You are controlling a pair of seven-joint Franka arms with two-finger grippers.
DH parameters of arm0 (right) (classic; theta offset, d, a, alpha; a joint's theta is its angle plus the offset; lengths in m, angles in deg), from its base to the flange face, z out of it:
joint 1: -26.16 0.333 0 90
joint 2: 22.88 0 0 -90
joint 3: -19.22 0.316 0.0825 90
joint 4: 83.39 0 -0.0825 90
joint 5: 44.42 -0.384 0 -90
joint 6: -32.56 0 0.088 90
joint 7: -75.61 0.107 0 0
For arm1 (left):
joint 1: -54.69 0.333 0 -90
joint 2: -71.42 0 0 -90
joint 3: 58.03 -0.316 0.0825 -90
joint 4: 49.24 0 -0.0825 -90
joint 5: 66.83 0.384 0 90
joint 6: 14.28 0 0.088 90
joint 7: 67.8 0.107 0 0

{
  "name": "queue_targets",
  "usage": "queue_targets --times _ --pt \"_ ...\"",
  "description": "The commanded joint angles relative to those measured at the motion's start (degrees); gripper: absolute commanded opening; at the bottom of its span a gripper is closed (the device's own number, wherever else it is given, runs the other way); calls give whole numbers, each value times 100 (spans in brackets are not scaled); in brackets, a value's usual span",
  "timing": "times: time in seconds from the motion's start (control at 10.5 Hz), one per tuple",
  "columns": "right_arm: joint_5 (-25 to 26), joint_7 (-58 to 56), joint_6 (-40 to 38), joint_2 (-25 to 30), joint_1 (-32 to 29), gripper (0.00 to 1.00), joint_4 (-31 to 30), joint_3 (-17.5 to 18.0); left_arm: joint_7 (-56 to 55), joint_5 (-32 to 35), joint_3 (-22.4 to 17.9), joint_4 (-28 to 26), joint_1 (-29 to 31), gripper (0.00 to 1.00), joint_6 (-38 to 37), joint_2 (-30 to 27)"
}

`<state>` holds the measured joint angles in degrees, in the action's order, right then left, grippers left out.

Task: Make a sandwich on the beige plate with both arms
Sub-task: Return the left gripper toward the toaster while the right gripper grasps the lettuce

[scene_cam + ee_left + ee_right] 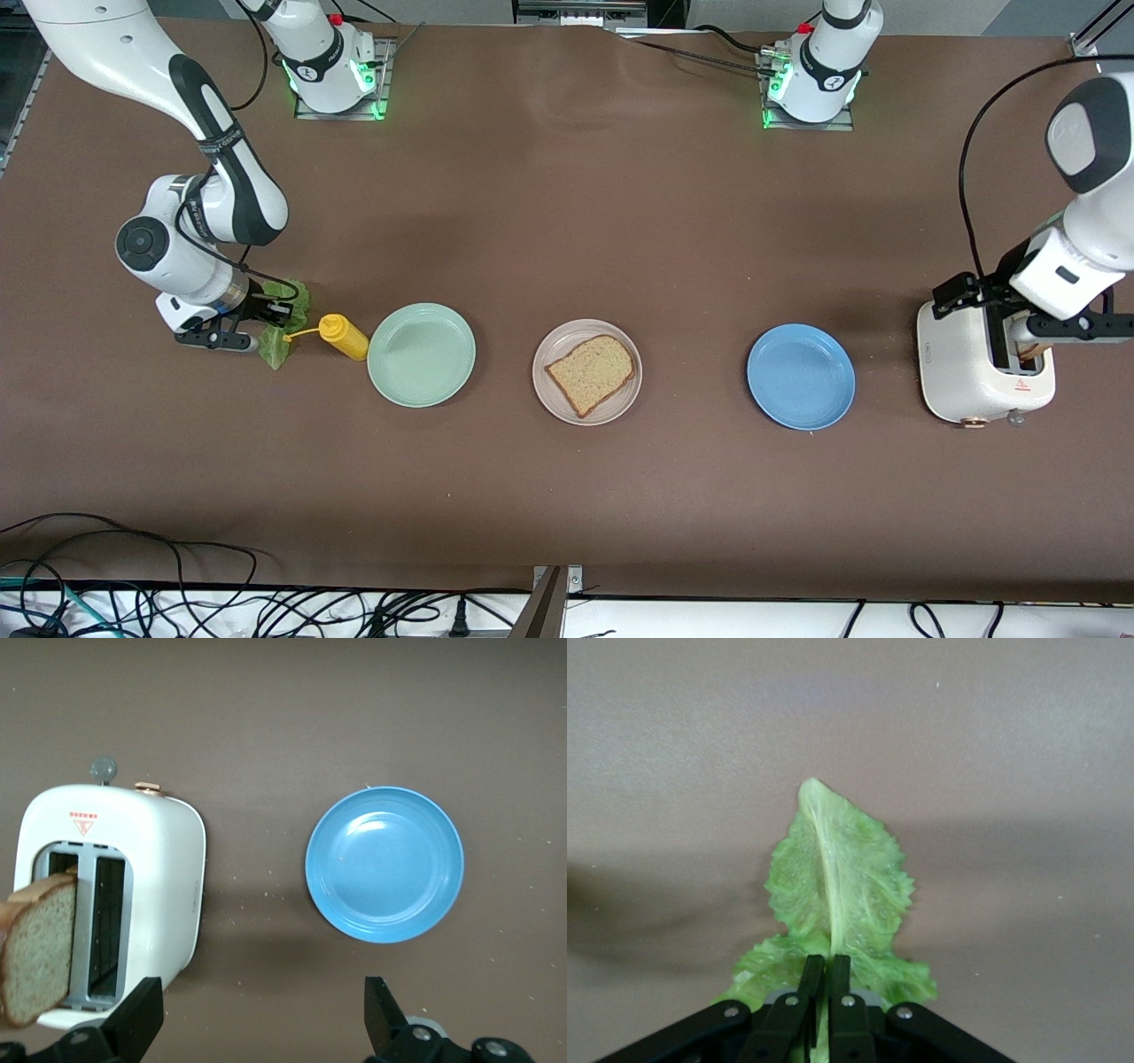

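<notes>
A tan bread slice [592, 372] lies flat on the beige plate [560, 344] at the middle of the table. At the right arm's end a ruffled green lettuce leaf [280, 344] [833, 886] lies on the table, and my right gripper [257, 326] [827, 967] is shut on its leafy part. My left gripper [1014, 330] [263, 1019] hangs open over the white toaster [979, 377] [164, 868], one finger [142, 1014] at the toaster's edge. A second bread slice [40, 948] [1030, 348] stands in one toaster slot.
A yellow mustard bottle [345, 337] lies between the lettuce and a mint green plate [421, 354]. A blue plate [801, 377] [384, 864] sits between the beige plate and the toaster. Cables run along the table edge nearest the front camera.
</notes>
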<state>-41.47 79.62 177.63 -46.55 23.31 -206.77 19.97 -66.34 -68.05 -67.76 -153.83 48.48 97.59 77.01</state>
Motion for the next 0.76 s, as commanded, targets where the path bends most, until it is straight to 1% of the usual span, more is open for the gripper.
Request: queue_targets --times 0.0,0.1,0.29,0.48,0.57,0.67 --pt "109 -234 -1073 -15 -6 0 803 5 -303 87 24 200 -91 100 -689 -286" --pt "109 -235 -1478 -15 -6 0 1076 5 -330 78 32 315 -126 100 -936 -356" --pt "109 -279 -1972 -23 20 0 1482 31 -339 78 50 395 -135 100 -1289 -532" --pt "109 -279 -2499 -23 21 0 1903 57 -339 78 76 710 -144 100 -1762 -568" --pt "100 -296 -2919 81 29 0 2097 66 -347 -44 120 868 -144 100 -1939 -568" --pt "83 -270 -3550 256 38 0 2464 84 -356 -167 120 1000 -135 100 -2062 -568"
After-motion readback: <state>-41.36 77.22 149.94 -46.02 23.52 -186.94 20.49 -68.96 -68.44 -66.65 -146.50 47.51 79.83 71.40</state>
